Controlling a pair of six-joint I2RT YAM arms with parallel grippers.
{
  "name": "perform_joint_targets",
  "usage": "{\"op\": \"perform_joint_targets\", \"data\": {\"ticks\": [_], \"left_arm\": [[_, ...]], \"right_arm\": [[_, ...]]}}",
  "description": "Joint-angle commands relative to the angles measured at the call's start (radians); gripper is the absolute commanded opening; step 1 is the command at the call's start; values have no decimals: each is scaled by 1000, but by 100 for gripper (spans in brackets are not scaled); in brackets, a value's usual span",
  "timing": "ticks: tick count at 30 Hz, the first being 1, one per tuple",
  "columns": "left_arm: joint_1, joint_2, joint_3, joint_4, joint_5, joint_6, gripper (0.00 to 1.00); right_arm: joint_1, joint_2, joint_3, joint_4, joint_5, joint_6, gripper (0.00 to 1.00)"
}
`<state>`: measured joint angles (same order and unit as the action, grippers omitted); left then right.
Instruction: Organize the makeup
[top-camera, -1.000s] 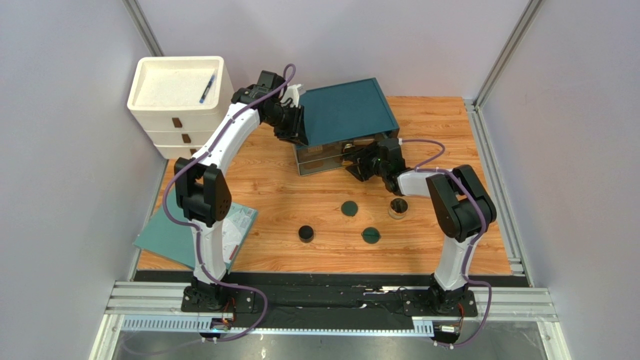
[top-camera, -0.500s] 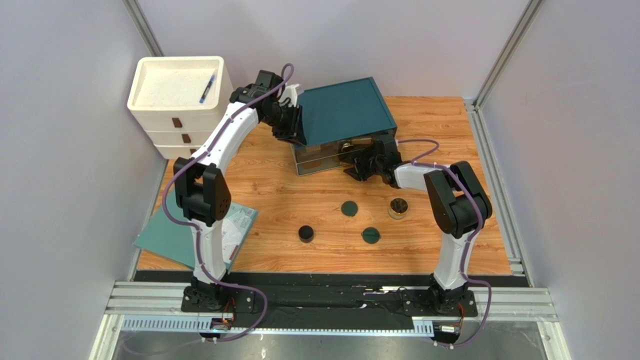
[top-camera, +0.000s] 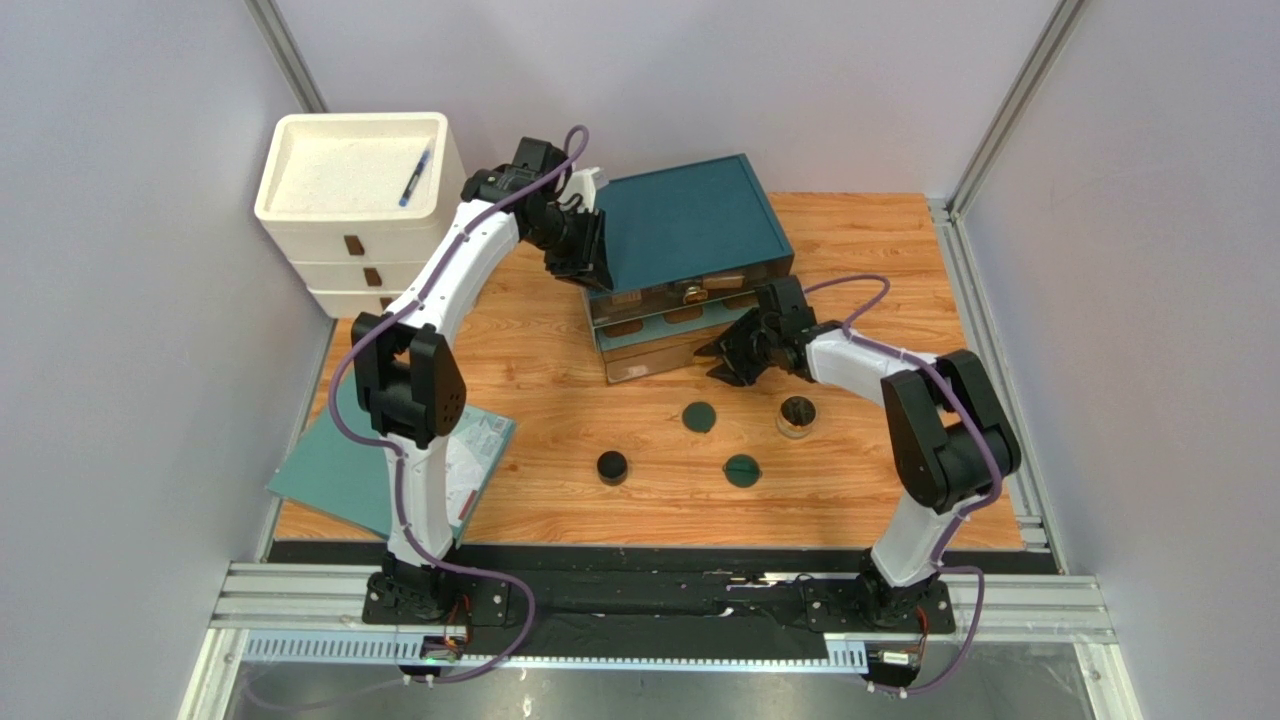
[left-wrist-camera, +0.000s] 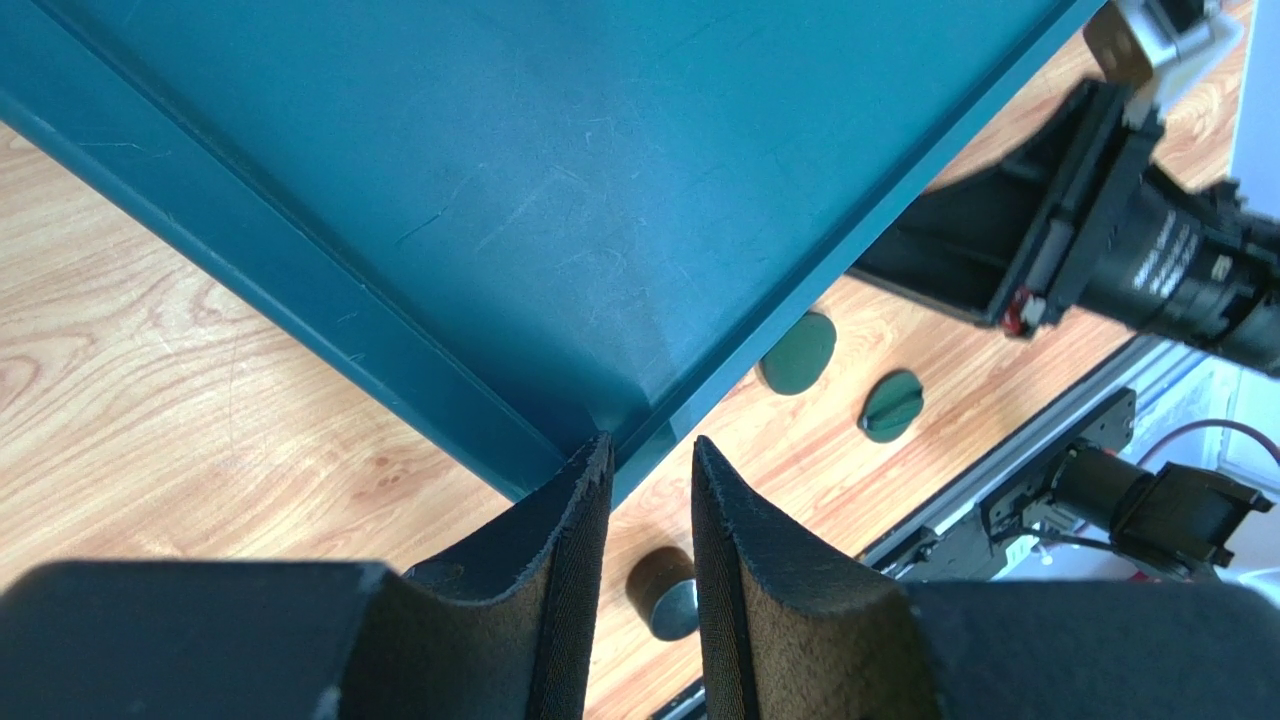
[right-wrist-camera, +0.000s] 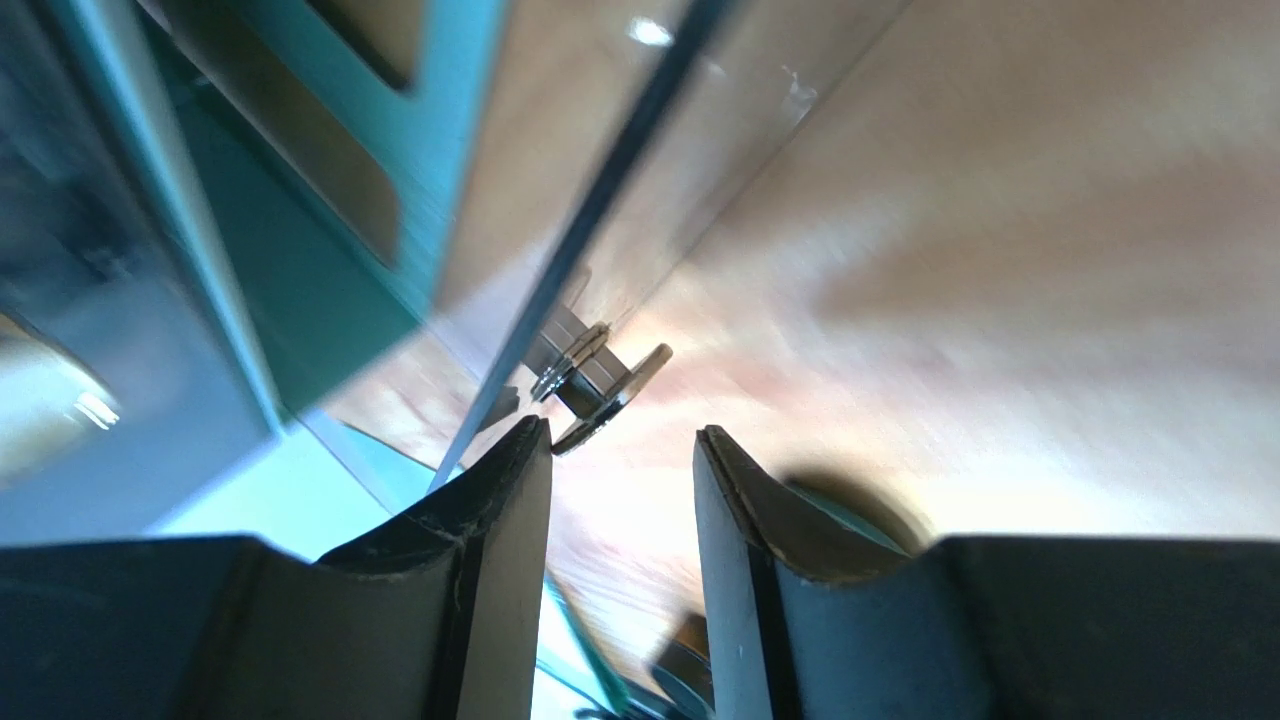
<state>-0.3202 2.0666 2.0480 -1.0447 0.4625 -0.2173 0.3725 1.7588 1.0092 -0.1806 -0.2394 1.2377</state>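
Note:
The makeup lies loose on the wood: a black round jar (top-camera: 612, 467), two dark green discs (top-camera: 697, 416) (top-camera: 741, 471) and a gold-rimmed compact (top-camera: 796, 414). Behind them stands an organizer with a teal lid (top-camera: 691, 218) and a clear drawer (top-camera: 661, 357) standing out at its front. Tan items (top-camera: 684, 296) show under the lid. My left gripper (top-camera: 597, 267) (left-wrist-camera: 649, 446) is part open at the lid's front-left corner (left-wrist-camera: 639, 428). My right gripper (top-camera: 727, 360) (right-wrist-camera: 616, 435) is open at the drawer's right front, with the drawer's metal knob (right-wrist-camera: 601, 383) just past its left fingertip.
A white drawer unit (top-camera: 358, 195) stands at the back left with a blue pen (top-camera: 415, 177) on top. A teal booklet (top-camera: 391, 465) lies at the near left beside the left arm's base. Grey walls and metal rails close in both sides.
The right gripper has drawn back from under the lid toward the near right, and the clear drawer now stands further out. The left arm has not moved.

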Motion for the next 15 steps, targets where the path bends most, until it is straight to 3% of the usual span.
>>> {"op": "perform_joint_targets", "data": {"ticks": [1, 7, 15], "left_arm": [[30, 59, -20, -229, -137, 53, 35], [36, 59, -22, -225, -128, 53, 35], [36, 46, -28, -224, -122, 53, 35]], "right_arm": [[29, -100, -102, -105, 26, -67, 40], [65, -171, -110, -112, 80, -162, 48], [137, -312, 118, -391, 328, -461, 67]]}}
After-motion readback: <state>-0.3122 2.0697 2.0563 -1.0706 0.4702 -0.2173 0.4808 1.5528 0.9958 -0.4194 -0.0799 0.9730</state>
